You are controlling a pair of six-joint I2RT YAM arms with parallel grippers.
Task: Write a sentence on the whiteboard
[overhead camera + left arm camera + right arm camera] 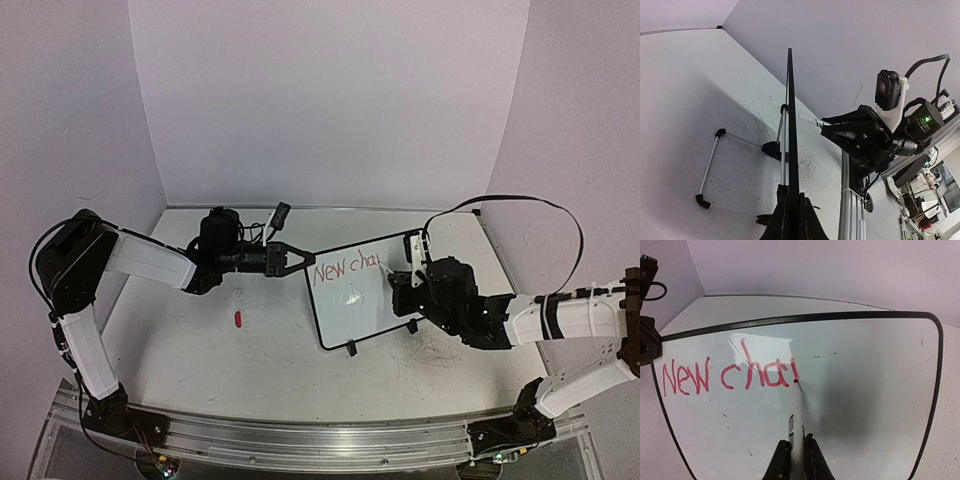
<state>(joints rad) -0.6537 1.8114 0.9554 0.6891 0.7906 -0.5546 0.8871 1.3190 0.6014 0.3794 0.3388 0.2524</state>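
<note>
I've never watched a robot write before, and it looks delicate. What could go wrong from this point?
The left gripper pinches only the thin edge of the whiteboard, so the push of the marker might shift the board and skew the line. The marker sits between the narrow fingers of the right gripper and might twist or slip mid-letter. The red writing could smear if that gripper brushes it.

Left arm (150, 262) and right arm (560, 318): white shells, black joints. A black cable (545, 203) loops at upper right.
</note>
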